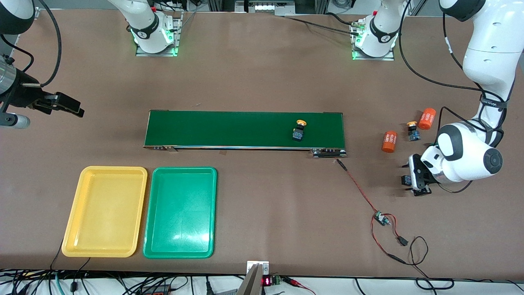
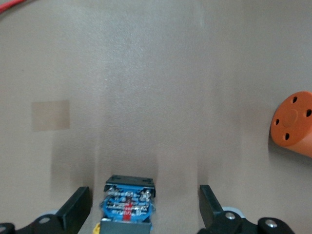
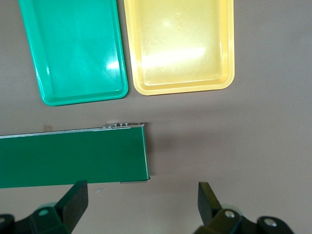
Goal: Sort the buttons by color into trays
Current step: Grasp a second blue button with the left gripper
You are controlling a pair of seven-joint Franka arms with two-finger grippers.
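A button point(image 2: 127, 202) with a blue-and-black body lies on the table between the fingers of my left gripper point(image 2: 144, 195), with a gap on each side. A sliver of yellow shows at its cap end. In the front view this button point(image 1: 405, 180) and the open left gripper point(image 1: 410, 179) are at the left arm's end of the table. A yellow-capped button point(image 1: 299, 130) stands on the conveyor belt point(image 1: 229, 129). Another yellow-capped button point(image 1: 413, 132) stands between two orange cylinders. The yellow tray point(image 1: 105, 211) and green tray point(image 1: 180, 213) are empty. My right gripper point(image 1: 75, 108) waits open over the table.
Orange cylinders point(image 1: 389, 141) point(image 1: 427, 118) lie near the left gripper; one orange cylinder point(image 2: 295, 122) shows in the left wrist view. A red-black wire with a small board point(image 1: 380, 219) trails from the belt's end. The right wrist view shows both trays point(image 3: 75, 48) point(image 3: 180, 44).
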